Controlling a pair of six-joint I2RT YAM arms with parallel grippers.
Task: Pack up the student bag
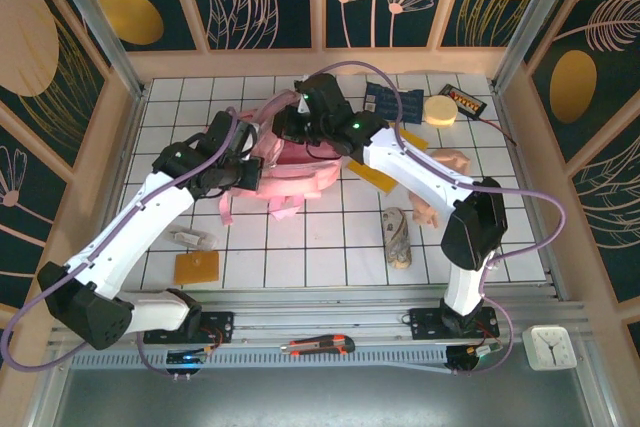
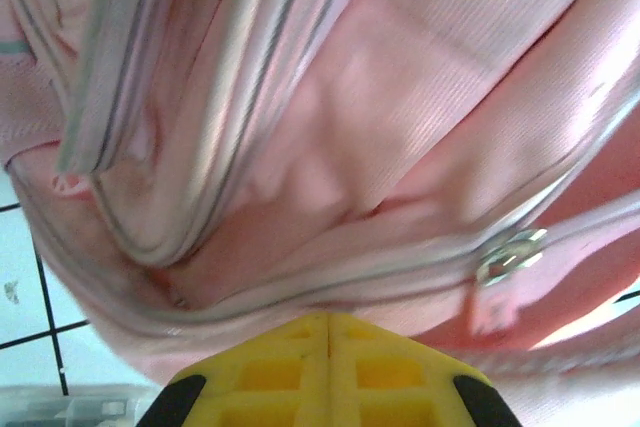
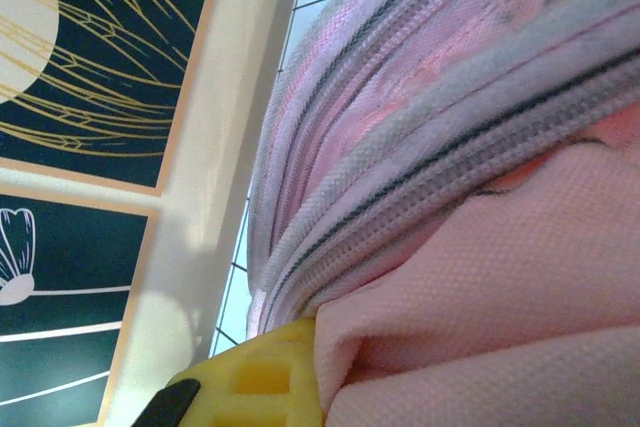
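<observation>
Well, at near edge: block (image 1: 197, 267) on L, roll (image 1: 398, 237) on R, bare tiles (image 1: 330, 247) btwn. Mid-table, bag (image 1: 300, 172), straps (image 1: 226, 209) trailing nearward. L gripper (image 2: 328, 332) jaws together at its zip edge; can't tell if cloth's caught. R gripper (image 1: 295, 125) clamped on bag's far rim, short gap to back wall (image 1: 320, 62).

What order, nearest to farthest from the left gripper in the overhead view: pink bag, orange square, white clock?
1. student bag, right at the left gripper.
2. orange square, near-left of the table.
3. white clock, near-right corner, beyond the tiles.
</observation>
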